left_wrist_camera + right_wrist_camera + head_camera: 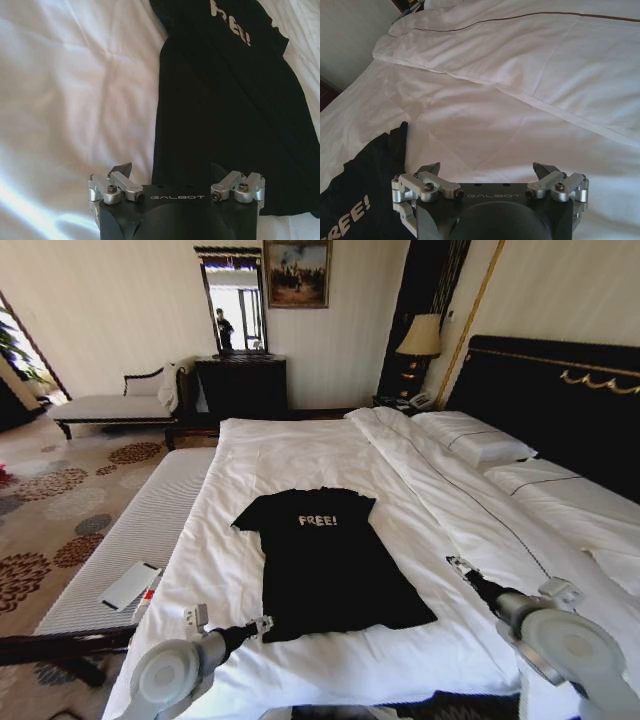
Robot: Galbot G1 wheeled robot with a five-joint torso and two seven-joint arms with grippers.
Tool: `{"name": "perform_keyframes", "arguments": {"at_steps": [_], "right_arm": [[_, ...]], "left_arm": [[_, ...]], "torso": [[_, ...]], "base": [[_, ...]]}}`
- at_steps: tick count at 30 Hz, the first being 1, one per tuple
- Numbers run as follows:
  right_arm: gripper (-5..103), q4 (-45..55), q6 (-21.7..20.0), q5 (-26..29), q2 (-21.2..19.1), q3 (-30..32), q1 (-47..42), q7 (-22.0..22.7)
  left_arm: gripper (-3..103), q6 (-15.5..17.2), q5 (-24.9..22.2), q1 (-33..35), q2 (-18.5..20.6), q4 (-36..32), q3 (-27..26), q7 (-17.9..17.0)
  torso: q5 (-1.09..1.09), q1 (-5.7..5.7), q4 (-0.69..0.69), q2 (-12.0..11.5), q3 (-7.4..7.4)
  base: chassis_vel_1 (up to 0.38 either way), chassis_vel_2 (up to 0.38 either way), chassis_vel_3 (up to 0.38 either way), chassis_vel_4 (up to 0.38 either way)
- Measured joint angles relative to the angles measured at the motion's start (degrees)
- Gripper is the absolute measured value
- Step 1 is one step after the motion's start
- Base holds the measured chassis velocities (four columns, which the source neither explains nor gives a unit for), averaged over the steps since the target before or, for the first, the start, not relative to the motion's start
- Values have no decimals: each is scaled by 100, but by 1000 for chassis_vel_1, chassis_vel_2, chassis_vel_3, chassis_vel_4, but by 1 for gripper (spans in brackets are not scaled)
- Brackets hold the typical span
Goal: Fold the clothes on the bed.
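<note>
A black T-shirt (325, 565) with white "FREE!" lettering lies flat on the white bed (300, 450), collar away from me and hem toward me. My left gripper (262, 624) is open and hovers at the shirt's near left hem corner. In the left wrist view the left gripper (170, 171) straddles the shirt's (230, 100) side edge, one fingertip (122, 167) over white duvet. My right gripper (458, 564) is open over bare duvet, to the right of the shirt. In the right wrist view the right gripper (487, 170) has the shirt (365, 200) off to one side.
Pillows (480, 445) and the dark headboard (560, 390) are to the right. A striped bench (130, 530) with a flat white object (130, 585) runs along the bed's left side. A lamp (420, 337), dark cabinet (240, 385) and chaise (110, 405) stand beyond.
</note>
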Motion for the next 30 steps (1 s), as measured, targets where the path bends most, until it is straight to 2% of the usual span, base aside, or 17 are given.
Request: {"name": "perform_keyframes", "arguments": {"at_steps": [5,9,11,15,17,20,21,24,26,28,30], "right_arm": [[100,5,-7,-29,26,-15,-7,5],[100,18,-16,-40,53,25,-62,7],[100,20,-17,-42,57,35,-73,7],[100,40,-26,-46,75,59,-88,7],[100,41,-26,-47,76,59,-88,7],[100,46,-32,-54,88,48,-61,7],[100,46,-32,-54,88,48,-61,7],[100,47,-35,-62,90,24,-26,6],[100,47,-36,-63,90,22,-18,5],[100,50,-37,-65,85,29,-24,5],[100,53,-37,-65,79,39,-37,4]], "left_arm": [[84,0,126,-13,-39,68,72,47],[64,0,285,20,-2,103,112,115],[64,0,299,33,22,91,101,125],[41,0,304,148,238,9,-100,91],[41,0,296,168,266,-4,-125,73],[25,1,119,344,463,-163,-355,-63],[25,1,119,344,463,-163,-355,-63],[10,0,4,398,478,-211,-400,-117],[10,0,-2,397,445,-203,-376,-122],[2,1,26,381,337,-135,-281,-131],[0,0,50,379,296,-116,-245,-131]], "torso": [[0,0,0,0,0],[0,0,0,0,0],[-1,0,0,0,0],[0,0,0,0,0],[0,1,0,0,0],[0,0,1,0,0],[0,0,1,0,0],[0,0,0,0,0],[1,0,0,0,0],[0,1,0,0,0],[0,0,0,0,0]], "base": [[0,0,0,0],[0,0,0,0],[0,0,0,0],[0,0,0,0],[0,0,0,0],[0,0,0,0],[0,0,0,0],[0,0,0,0],[0,0,0,0],[0,0,0,0],[0,0,0,0]]}}
